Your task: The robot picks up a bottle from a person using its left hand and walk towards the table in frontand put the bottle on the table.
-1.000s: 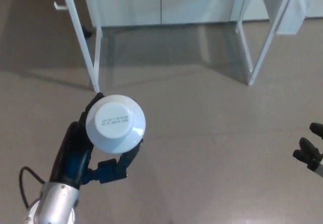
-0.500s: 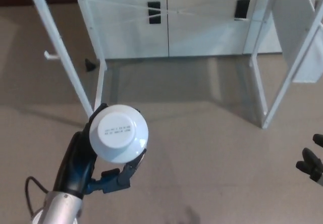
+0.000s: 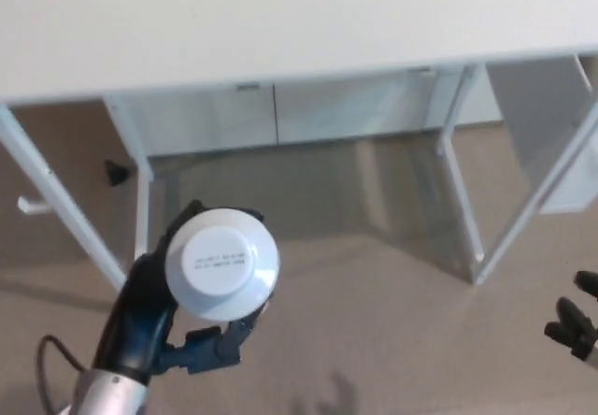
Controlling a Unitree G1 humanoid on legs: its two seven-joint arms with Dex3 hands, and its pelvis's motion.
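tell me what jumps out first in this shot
The round white end of a bottle, seen from above and marked with small print, sits low and left of centre, clasped in the black left robot hand. The white table spreads across the whole top of the picture. At the lower right edge only a bit of the right robot hand shows.

I can see two short lines of small dark print on the round white end of the bottle [image 3: 221,264], which faces up towards me. They are too small and blurred for me to read a single character.
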